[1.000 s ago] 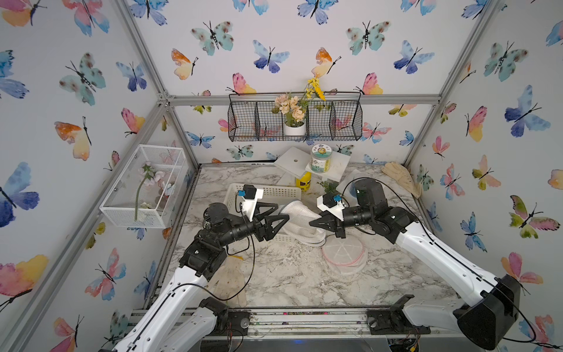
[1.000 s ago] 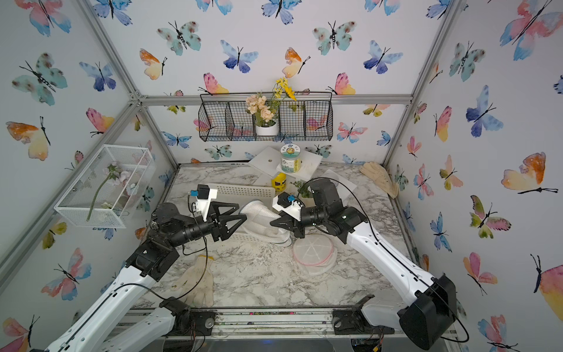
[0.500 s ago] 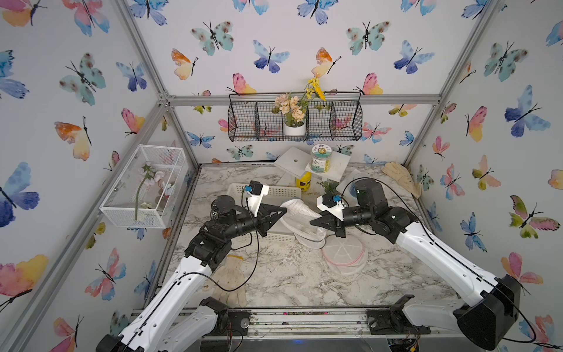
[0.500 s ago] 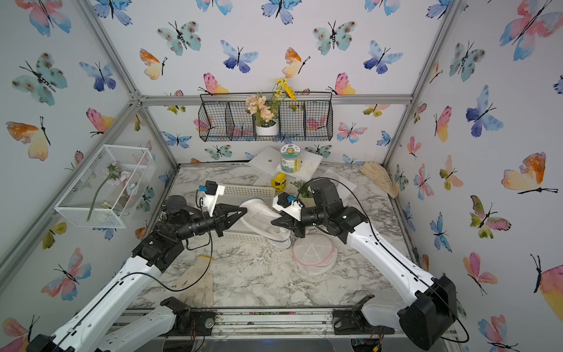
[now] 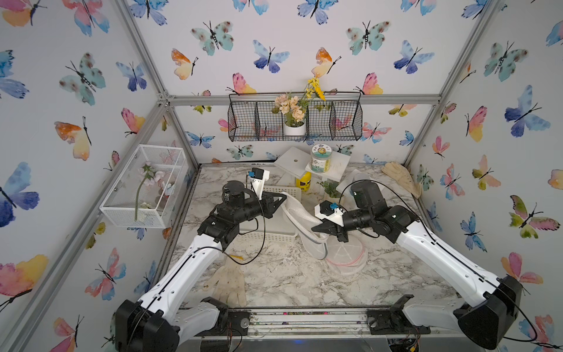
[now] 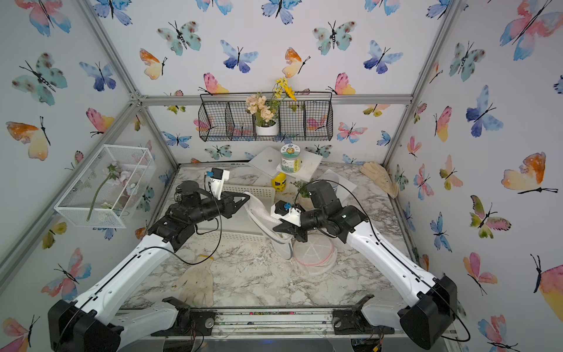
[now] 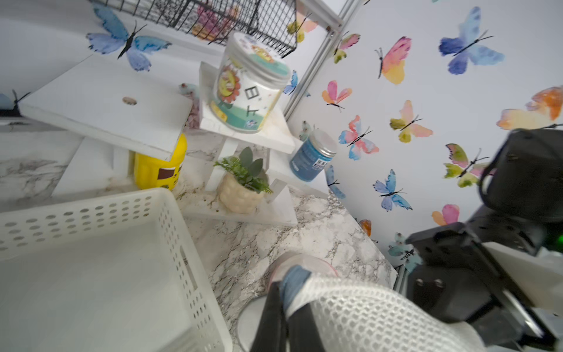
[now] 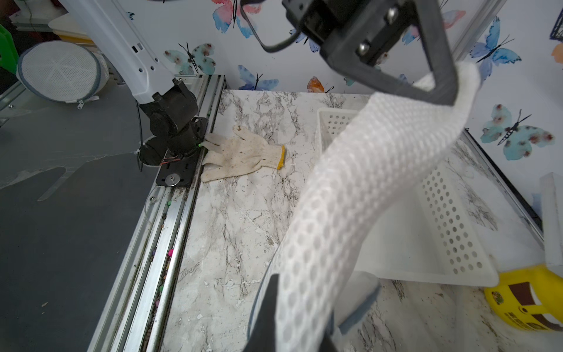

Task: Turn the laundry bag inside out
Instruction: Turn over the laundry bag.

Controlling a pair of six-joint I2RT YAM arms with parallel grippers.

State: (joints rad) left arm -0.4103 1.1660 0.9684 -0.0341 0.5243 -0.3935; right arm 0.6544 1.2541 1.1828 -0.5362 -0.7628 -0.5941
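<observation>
- A soiled work glove (image 5: 229,283) lies flat on the marble table (image 5: 289,283) at the front edge, beside the left arm's base.
- Farther in, a round mesh pouch (image 5: 347,256) with pink trim sits on the table just below the right gripper (image 5: 315,228), whose jaws are clamped on the lower end of the laundry bag (image 5: 297,213).
- The white mesh laundry bag hangs in the air at mid-table as a twisted band stretched between the two arms, its loose grey-edged end drooping toward the table beside the pouch.
- The left gripper (image 5: 284,197) has its jaws closed tight on the bag's upper end, above a white perforated basket (image 5: 274,237).
- Behind them stand a yellow tub (image 5: 303,183), a small potted plant (image 5: 330,189) and a printed jar (image 5: 321,158) on a white stand (image 5: 292,160).
- A second glove (image 5: 402,179) rests in the far right corner, and a black wire shelf (image 5: 243,122) holding a flower pot (image 5: 294,128) hangs on the back wall.
</observation>
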